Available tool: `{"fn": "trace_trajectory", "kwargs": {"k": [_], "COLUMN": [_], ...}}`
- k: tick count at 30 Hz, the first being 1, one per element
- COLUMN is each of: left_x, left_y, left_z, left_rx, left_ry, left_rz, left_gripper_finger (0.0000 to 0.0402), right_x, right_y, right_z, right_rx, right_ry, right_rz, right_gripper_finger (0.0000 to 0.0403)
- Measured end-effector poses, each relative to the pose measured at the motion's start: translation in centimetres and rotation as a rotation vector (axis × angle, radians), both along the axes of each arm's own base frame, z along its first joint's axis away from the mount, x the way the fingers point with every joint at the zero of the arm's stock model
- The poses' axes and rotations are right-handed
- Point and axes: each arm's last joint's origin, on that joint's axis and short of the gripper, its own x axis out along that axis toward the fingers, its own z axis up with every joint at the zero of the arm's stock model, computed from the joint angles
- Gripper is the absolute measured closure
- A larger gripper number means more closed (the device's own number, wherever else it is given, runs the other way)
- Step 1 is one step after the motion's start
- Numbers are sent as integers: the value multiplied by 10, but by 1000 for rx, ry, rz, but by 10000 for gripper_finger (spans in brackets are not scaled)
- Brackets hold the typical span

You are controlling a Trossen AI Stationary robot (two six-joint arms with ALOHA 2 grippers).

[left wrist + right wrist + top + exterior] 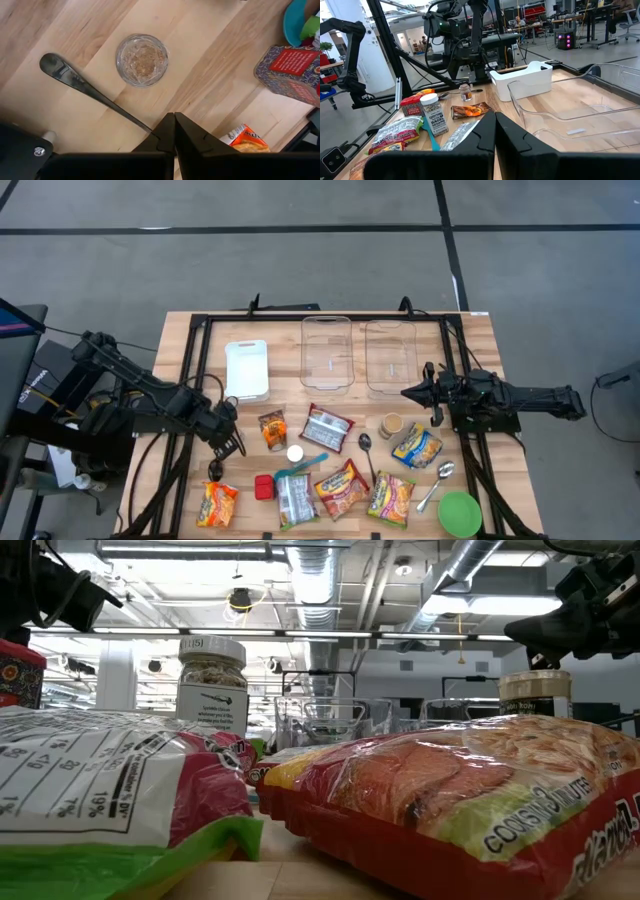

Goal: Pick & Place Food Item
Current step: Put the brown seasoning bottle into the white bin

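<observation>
Fingers of both grippers sit fully closed on nothing. Below our left gripper lie a spoon and small jar; descending closed, we risk knocking these 2 aside.

Landmark: pale planked wooden surface, rectangular, fitted with a black metal tube frame.

Floor: smooth grey concrete floor all round the surface, crossed by dark floor lines beyond its far edge.

Ceiling, seen across the surface in the low view: silver ribbed ventilation ducts and long white strip lights.

Room beyond the surface, right wrist view: broad white round column, workbenches with red storage bins, a dark desk with a lit computer case, a small green potted plant. A seated person shows far off, small.

Left of the surface: black equipment cart trailing cables.
</observation>
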Motion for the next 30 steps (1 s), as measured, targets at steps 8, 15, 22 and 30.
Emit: {"fn": "trace_trajectory", "kwargs": {"k": [8,15,22,30], "left_x": [0,0,0,1], "left_y": [0,-1,-1,0], "left_z": [0,0,0,0], "left_rx": [1,4,5,23], "left_ry": [-1,-10,-13,-31], "left_rz": [-4,-84,-132,-195], "left_gripper_finger": [397,352,254,168], "right_x": [0,0,0,0], "right_y": [0,0,0,0], "right_z": [0,0,0,0], "right_rx": [0,0,0,0], "right_ry": [0,1,0,1], "right_rz": [0,0,0,0], "right_gripper_finger": [403,403,403,403]}}
